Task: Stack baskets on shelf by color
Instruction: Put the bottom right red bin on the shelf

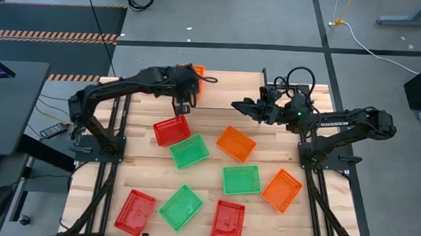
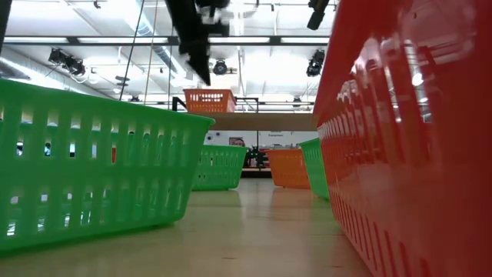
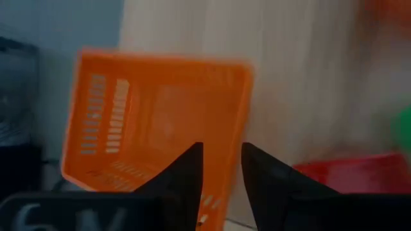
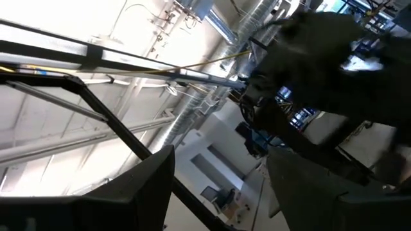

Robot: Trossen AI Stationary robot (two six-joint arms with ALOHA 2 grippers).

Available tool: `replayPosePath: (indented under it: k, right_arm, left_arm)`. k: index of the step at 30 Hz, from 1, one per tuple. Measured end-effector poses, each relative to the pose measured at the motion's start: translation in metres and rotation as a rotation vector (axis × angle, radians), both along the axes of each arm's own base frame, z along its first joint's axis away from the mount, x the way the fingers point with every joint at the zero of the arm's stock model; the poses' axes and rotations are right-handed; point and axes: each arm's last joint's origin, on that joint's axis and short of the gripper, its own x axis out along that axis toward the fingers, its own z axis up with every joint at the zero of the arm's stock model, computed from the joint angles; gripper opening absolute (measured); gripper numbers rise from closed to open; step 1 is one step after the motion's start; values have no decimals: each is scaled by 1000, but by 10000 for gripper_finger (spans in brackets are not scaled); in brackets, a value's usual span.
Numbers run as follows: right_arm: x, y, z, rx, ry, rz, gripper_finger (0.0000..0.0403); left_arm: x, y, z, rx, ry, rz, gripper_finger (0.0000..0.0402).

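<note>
Table [image 1: 282, 100]: wood-plank top carrying both arms, the shelf and the loose baskets.
Shelf [image 2: 265, 121]: light wooden top along the table's far edge, seen edge-on in the low view.
Left arm [image 1: 119, 89]: reaches from the table's left edge toward the far edge.
Right arm [image 1: 352, 124]: reaches in from the right edge, raised above the far half of the table.
Orange basket on shelf [image 1: 197, 72]: sits on the shelf top near the far edge, partly hidden by the left gripper from above; clear in the left wrist view [image 3: 160, 122].
Loose baskets: red [image 1: 171, 130] and green [image 1: 189, 151] near the middle; orange [image 1: 236, 144] just right of them; green [image 1: 240, 180] and orange [image 1: 281, 189] toward the right; red [image 1: 135, 212], green [image 1: 181, 207] and red [image 1: 227, 222] along the near edge.
Left gripper [image 1: 183, 102]: over the near edge of the shelved orange basket; fingers [image 3: 186, 176] stand narrowly apart, holding nothing.
Right gripper [image 1: 238, 105]: hangs in the air, tilted upward; fingers wide apart and empty.
</note>
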Motion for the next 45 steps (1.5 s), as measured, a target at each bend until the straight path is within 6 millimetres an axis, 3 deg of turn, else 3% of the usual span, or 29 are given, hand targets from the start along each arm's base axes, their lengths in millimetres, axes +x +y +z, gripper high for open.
replayPosePath:
  k: [7,12,19,24,31,37,45]
  right_arm:
    - [0,0,0,-35,-2,-17,251]
    - [-1,-1,2,-8,-28,-14,251]
    - [-6,-9,8,37,-103,-143,251]
    - [2,-10,6,-10,31,-11,244]
    - [18,-2,43,-252,382,191,229]
    - [1,4,71,-482,715,232,229]
    - [-15,41,63,-513,1052,299,229]
  left_arm:
    - [-22,-28,83,-158,-381,-1,114]
    - [-35,-48,112,-204,-513,9,112]
    - [-31,-81,120,-312,-614,-8,116]
    - [-26,-105,124,-369,-666,-37,116]
    - [-24,-140,135,-384,-806,-10,117]
    - [-36,-166,145,-360,-919,78,117]
    - [-44,-181,149,-311,-953,77,117]
